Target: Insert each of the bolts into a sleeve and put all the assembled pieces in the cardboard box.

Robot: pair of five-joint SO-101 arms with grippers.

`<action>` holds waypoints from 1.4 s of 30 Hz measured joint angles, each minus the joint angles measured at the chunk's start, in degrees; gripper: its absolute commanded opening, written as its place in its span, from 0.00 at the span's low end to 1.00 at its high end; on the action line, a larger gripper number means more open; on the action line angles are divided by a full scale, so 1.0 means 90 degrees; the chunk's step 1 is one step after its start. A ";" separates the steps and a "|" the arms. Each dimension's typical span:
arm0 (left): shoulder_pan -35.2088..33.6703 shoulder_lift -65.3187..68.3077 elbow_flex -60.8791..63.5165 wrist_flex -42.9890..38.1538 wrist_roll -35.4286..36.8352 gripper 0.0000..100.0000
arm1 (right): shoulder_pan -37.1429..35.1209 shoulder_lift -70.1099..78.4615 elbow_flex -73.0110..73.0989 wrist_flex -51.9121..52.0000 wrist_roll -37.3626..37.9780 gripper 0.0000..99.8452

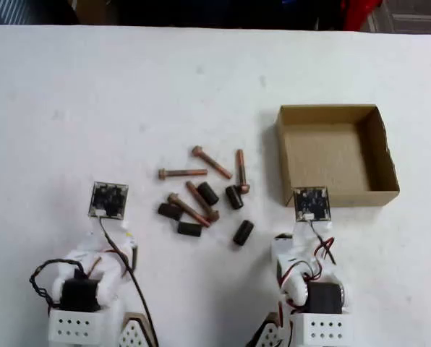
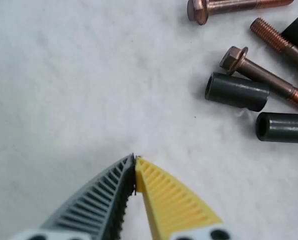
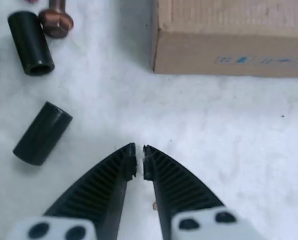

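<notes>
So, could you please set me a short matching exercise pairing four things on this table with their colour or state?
Things:
1. cardboard box
2. bolts
3. sleeves
4. left tool

Colour or state:
A. black
B. shut, partly yellow
C. empty
D. copper-coloured

Pairs: 1-C, 2-D, 3-A, 4-B.
</notes>
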 measured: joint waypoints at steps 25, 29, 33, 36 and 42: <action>0.0000 0.0000 0.0000 0.0000 0.0000 0.02 | 0.0029 0.0000 0.0000 -0.0840 0.2813 0.02; 0.0000 0.0000 0.0000 0.0000 0.0000 0.02 | 0.0039 0.0000 0.0000 -0.0840 0.2872 0.02; 0.0000 0.0000 0.0000 0.0000 0.0000 0.02 | 0.0039 0.0000 -0.0166 -0.0742 0.3126 0.02; 0.0000 0.0000 0.0000 0.0000 0.0000 0.02 | 0.0039 0.0000 -0.0479 -0.0498 0.3214 0.02; 0.0000 0.0000 0.0000 0.0000 0.0000 0.02 | 0.0039 0.0000 -0.1133 -0.0361 0.3233 0.02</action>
